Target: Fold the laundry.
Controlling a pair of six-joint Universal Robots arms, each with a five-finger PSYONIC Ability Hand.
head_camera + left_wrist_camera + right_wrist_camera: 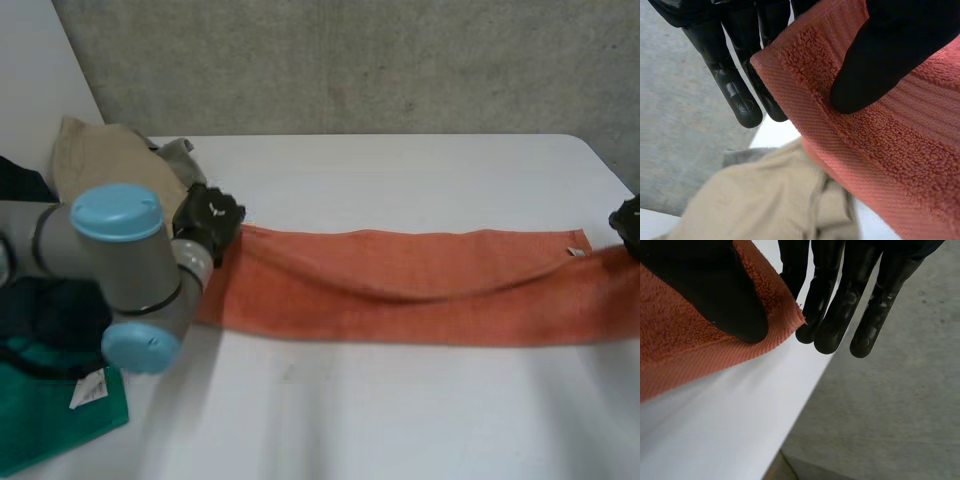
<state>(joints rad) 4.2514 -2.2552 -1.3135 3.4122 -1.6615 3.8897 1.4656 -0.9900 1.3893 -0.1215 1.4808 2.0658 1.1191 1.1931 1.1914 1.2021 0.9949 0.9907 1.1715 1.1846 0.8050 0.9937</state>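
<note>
Across the white surface (400, 180), I hold an orange towel (400, 290) stretched long: left hand (208, 222) pinches one far corner, right hand (629, 222) the other. It looks folded once lengthwise; further folds are left, and a beige garment (100, 160) waits unfolded nearby.
</note>
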